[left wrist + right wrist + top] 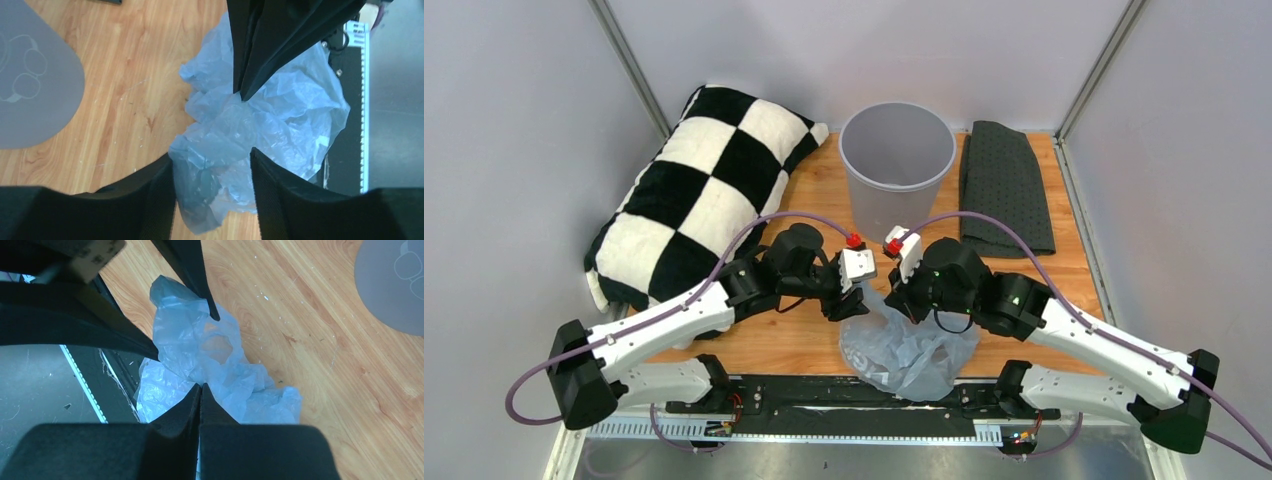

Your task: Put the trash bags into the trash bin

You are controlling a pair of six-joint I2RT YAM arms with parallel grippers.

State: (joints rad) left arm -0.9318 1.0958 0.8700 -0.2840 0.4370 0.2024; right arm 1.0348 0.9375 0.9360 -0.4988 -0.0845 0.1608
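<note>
The pale blue crinkly trash bag point(911, 352) hangs bunched from my right gripper over the wooden table at the near edge, between the two arms. My right gripper point(201, 386) is shut, pinching a fold of the bag point(220, 370); in the top view it point(904, 298) sits at the bag's upper edge. My left gripper point(211, 155) is open, its jaws standing either side of a raised part of the bag point(225, 135) without closing on it; in the top view it point(848, 303) is just left of the right gripper. The light grey trash bin point(896, 160) stands upright behind both grippers.
A black-and-white checkered pillow point(699, 190) lies at the left. A dark grey dotted cloth point(1004, 185) lies right of the bin. The bin wall shows at the edge of the left wrist view point(30, 80) and of the right wrist view point(395, 285). A black rail point(824, 395) runs along the near edge.
</note>
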